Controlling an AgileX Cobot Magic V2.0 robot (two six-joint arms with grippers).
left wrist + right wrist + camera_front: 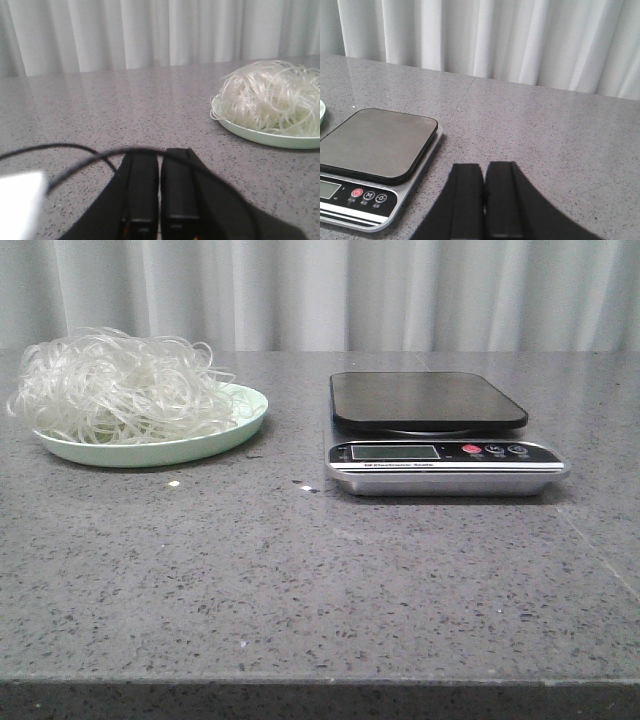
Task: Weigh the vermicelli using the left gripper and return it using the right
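— So, what's on the table [320, 580]?

— Grey speckled stone, with pale curtains [330, 290] hanging behind it. At ten o'clock sits the vermicelli [120, 385], heaped on a green plate [240, 425]. At two o'clock is a scale [440, 440], its dark platter bare.

— And the grippers?

— Neither shows from the front. By its wrist view, the left gripper [159, 200] has its fingers pressed together, low over bare stone, well apart from the plate. The right gripper [484, 200] is likewise closed, empty, beside the scale.
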